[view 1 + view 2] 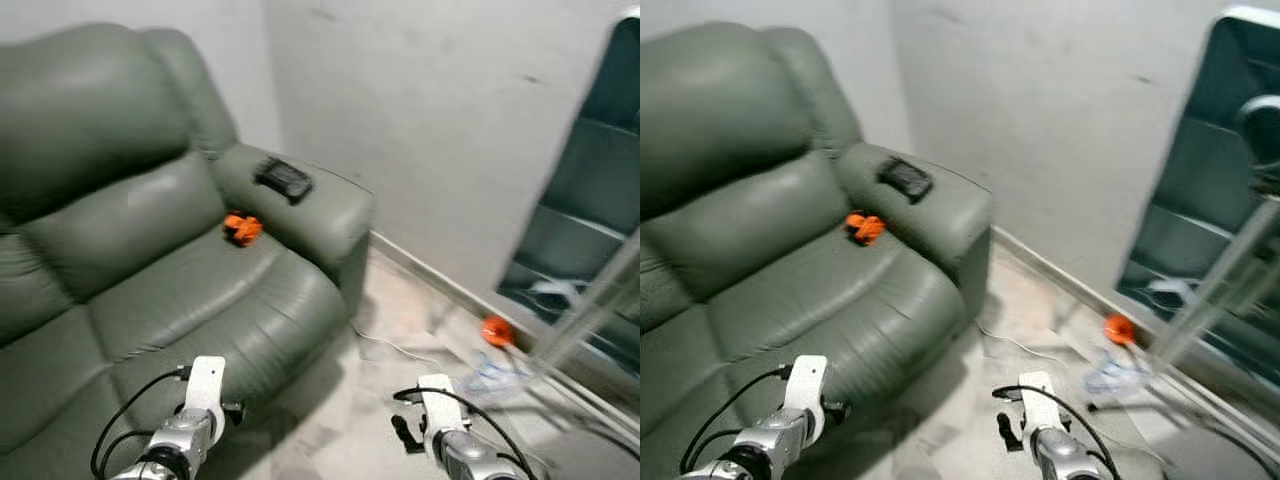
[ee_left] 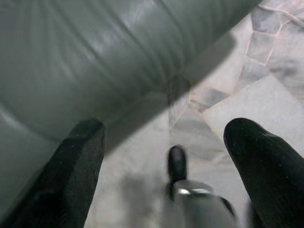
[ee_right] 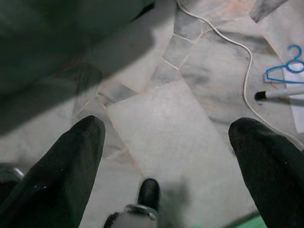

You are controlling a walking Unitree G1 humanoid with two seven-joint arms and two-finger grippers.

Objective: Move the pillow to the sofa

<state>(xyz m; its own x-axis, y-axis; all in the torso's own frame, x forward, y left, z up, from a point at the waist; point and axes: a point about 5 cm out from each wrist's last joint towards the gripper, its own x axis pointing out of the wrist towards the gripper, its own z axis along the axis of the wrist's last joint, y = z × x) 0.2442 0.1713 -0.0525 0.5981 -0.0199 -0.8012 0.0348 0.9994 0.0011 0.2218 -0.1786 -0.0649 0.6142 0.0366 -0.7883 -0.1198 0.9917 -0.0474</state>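
orange toy (image 1: 241,228) on sofa (image 1: 150,270)

right gripper (image 3: 164,142) jaws spread over marble floor (image 3: 161,118); white cable (image 3: 237,47), blue hanger (image 3: 285,69).

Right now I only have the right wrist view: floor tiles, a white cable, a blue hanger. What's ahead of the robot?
Observer: A grey-green leather sofa, ahead and to the robot's left, against the wall.
Operator: Anything on it?
Observer: A small orange object on the seat by the armrest, too blurred to name.
Operator: Left end effector state?
Observer: The left end effector is open and empty, above the floor at the sofa's front edge.
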